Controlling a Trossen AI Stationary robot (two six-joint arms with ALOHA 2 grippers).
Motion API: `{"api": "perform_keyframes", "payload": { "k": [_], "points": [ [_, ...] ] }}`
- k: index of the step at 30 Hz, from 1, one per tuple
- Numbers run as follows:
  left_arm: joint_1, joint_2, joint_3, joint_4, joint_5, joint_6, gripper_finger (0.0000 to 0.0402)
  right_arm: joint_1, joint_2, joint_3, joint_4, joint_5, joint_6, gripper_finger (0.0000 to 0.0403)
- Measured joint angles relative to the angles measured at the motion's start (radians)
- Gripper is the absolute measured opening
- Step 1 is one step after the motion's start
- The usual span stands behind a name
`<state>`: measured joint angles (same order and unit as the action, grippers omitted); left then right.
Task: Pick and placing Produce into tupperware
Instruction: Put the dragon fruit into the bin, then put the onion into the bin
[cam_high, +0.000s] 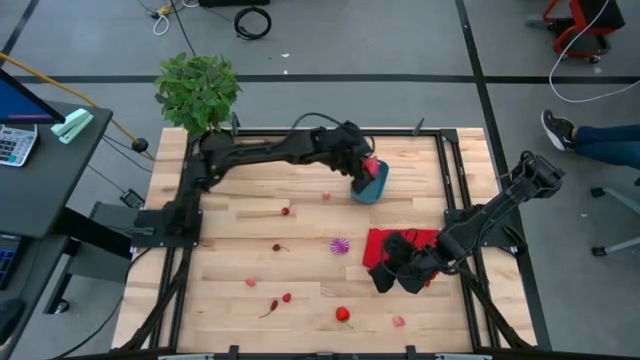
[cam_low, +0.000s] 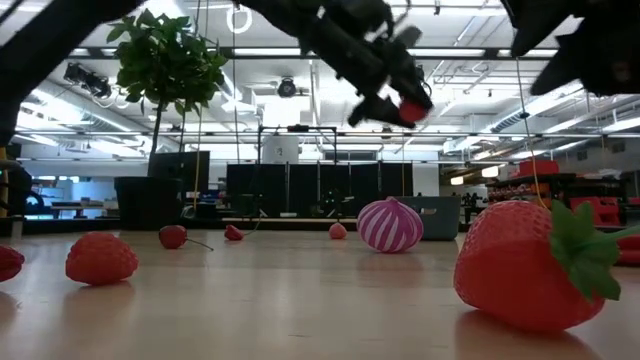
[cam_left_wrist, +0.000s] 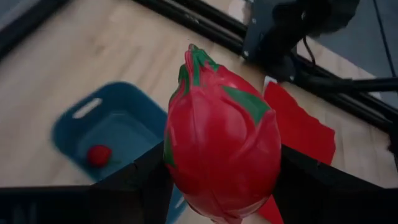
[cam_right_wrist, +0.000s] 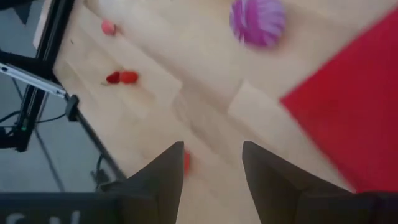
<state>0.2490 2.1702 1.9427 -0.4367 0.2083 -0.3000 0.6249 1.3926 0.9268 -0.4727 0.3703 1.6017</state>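
Task is early on, most of it still to do

L claw (cam_high: 368, 166) is up over the far-mid part of the table, closed on a red dragon fruit (cam_left_wrist: 221, 134) w/ green scales, held clear of the wood. The blue tub (cam_high: 371, 186) sits right under and just beside it. L wrist view shows the tub (cam_left_wrist: 112, 127) below the fruit w/ one small red piece (cam_left_wrist: 98, 154) already in its bottom, so at least 1 item is done; can't tell if more are hidden behind the fruit. My read: this fruit is item no. 2, about to be dropped in.

R claw (cam_high: 402, 272) is up over the near edge of the red cloth (cam_high: 385, 243), fingers (cam_right_wrist: 163, 177) apart w/ nothing between them. Looks like it's going for a next piece, prob. the small red one (cam_right_wrist: 186, 162) showing just by its finger, tho that's a guess.

Left on the wood, all well apart from the tub:
- purple spiky one (cam_high: 341, 245), just beside the cloth on the side away from the R claw's arm
- strawberry (cam_high: 343, 314) + a pink piece (cam_high: 399, 321) at the near edge, near the R claw
- cherries/small reds (cam_high: 286, 211) (cam_high: 277, 247) (cam_high: 273, 304) mid-table, between the arms
- a pink bit (cam_high: 326, 196) near the L claw, closest to the tub

So approx. 8 or more loose pieces still out vs 1 in, 1 in the air. The cloth and the plant (cam_high: 198, 92) at the far corner aren't part of it
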Motion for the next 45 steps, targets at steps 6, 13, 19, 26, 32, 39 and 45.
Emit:
{"api": "perform_keyframes", "payload": {
  "k": [6,13,19,26,32,39,45],
  "points": [
    [-0.001,0.125,0.025,0.021,0.015,-0.018,0.0231,0.041,0.0,0.0,0.001,-0.048,0.151,0.0172],
    [-0.005,0.193,0.025,0.018,0.014,0.042,0.0229,0.074,0.0,0.0,-0.005,-0.051,0.176,0.0172],
    [0.004,0.201,0.021,0.024,0.013,0.058,0.0236,0.074,0.0,0.0,-0.01,-0.05,0.172,0.0172],
    [0.025,0.201,0.014,0.015,-0.002,0.067,0.0239,0.074,0.0,0.0,-0.014,-0.049,0.17,0.0172],
    [0.035,0.201,0.014,0.014,-0.016,0.11,0.0239,0.074,0.0,0.0,-0.014,-0.048,0.168,0.0172],
    [0.035,0.201,0.014,0.012,-0.016,0.116,0.0255,0.074,0.0,0.0,-0.014,-0.006,0.167,0.0172],
    [0.035,0.201,0.014,0.013,-0.016,0.107,0.0263,0.074,0.0,0.0,-0.014,-0.005,0.165,0.0172]
  ]
}}
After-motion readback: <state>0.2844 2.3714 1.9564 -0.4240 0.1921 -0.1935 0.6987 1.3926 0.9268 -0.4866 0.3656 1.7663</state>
